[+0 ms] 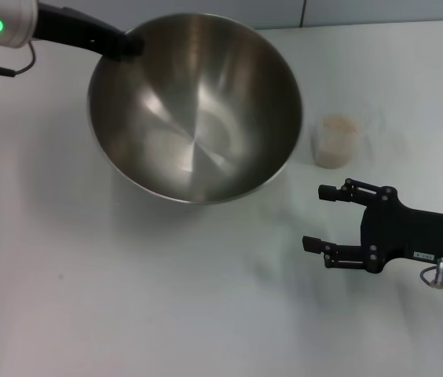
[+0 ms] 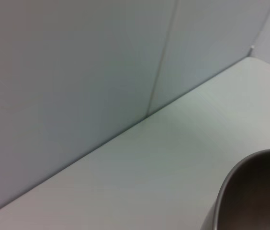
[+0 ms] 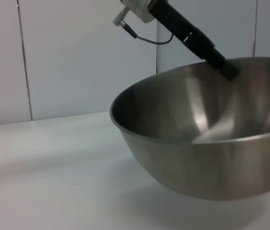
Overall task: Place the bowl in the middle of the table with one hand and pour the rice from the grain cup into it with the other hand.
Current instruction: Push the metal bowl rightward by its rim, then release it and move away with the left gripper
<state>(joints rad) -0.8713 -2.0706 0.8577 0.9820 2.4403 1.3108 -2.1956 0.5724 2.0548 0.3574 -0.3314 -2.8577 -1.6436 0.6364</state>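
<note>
The steel bowl (image 1: 195, 106) hangs tilted over the table's (image 1: 88, 298) back middle, its opening facing me. My left gripper (image 1: 127, 43) is shut on its far-left rim. The right wrist view shows the bowl (image 3: 211, 158) from the side, clear of the tabletop, with the left gripper (image 3: 223, 67) clamped on the rim. A slice of the bowl's rim (image 2: 250, 191) shows in the left wrist view. The grain cup (image 1: 337, 140) stands upright to the right of the bowl, holding rice (image 1: 338, 126). My right gripper (image 1: 320, 218) is open just in front of the cup, with nothing in it.
A grey panelled wall (image 2: 77, 72) rises along the table's far edge, close behind the bowl. Bare white tabletop stretches across the front and left of the head view.
</note>
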